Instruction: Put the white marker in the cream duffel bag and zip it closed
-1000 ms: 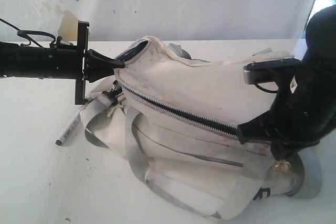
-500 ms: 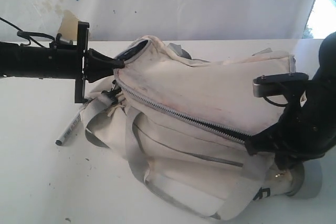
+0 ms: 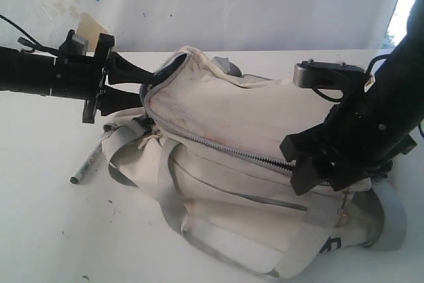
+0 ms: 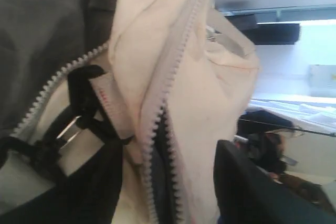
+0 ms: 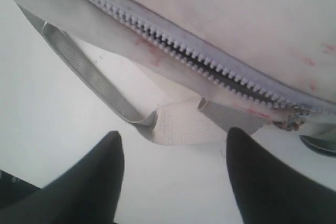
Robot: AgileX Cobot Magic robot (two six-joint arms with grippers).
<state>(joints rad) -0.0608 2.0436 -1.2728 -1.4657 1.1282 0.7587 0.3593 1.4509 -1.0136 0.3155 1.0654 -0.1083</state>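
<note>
At the left on the white worktop (image 3: 46, 230), the white marker (image 3: 88, 163) lies flat outside the cream duffel bag (image 3: 225, 114), its dark tip pointing toward the near left. Its far end runs in beside a grey strap (image 3: 119, 147) at the bag's left end. The left end effector (image 3: 149, 83) hangs above and just behind it, well clear of the pen. Its black fingers are spread at the bag's open left mouth, with the fabric edge between them. Toward the right, the right end effector (image 3: 295, 162) sits over the right end of the grey zip (image 3: 218, 142), its jaws apart and gripping nothing. The right wrist view adds what the exterior view hides: two dark fingers (image 5: 100, 182) stand wide over bare worktop and a looped webbing strap (image 5: 178, 127), with the zip teeth just beyond them. The left wrist view shows the zip parted at that end, dark grey lining (image 4: 47, 24) and a black clip (image 4: 84, 108) beside a folded cream edge. The marker appears in neither wrist view. The left arm reaches in level from the left edge. The right arm slopes down from the upper right, wrist bent toward the bag. A white wall (image 3: 265, 4) stands behind.
</note>
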